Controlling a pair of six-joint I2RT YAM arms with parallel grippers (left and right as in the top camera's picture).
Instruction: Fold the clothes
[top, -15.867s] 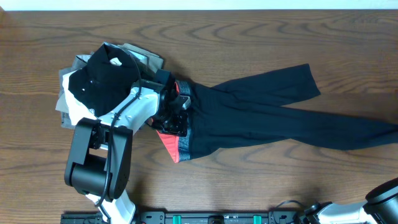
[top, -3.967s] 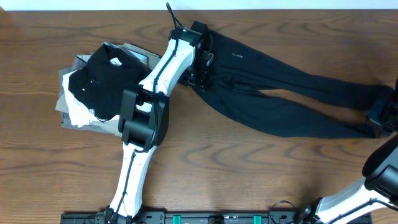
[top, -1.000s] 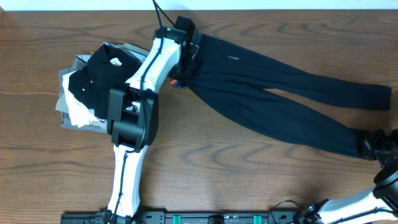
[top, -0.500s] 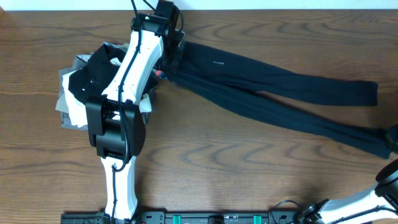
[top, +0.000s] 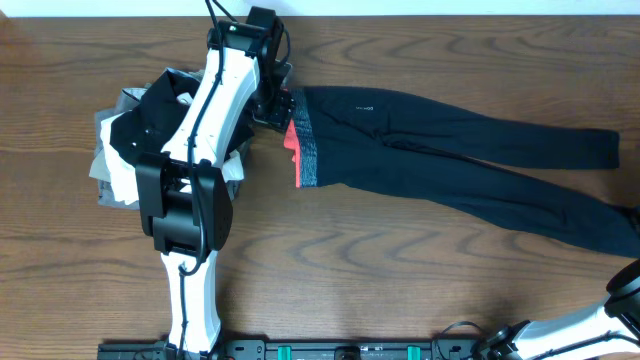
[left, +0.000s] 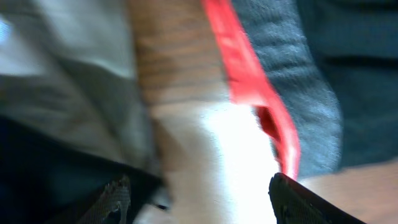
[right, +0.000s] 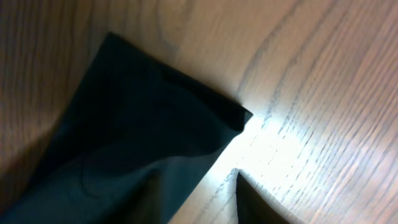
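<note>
Jaws apart, both sides; leggings (top: 450, 165) flat, waistband (top: 305, 140) beside left gripper (left: 208, 199).

One pair of leggings (top: 450, 135), one heap of other garments (top: 135, 150), two robot arms (top: 205, 110) (top: 628, 290)

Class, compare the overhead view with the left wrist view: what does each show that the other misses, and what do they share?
Only overhead: both legs of the leggings stretched out full length, and the whole left arm. Only left wrist: the left gripper up close, fingertips spread with nothing between. Both: the red and grey waistband.
</note>
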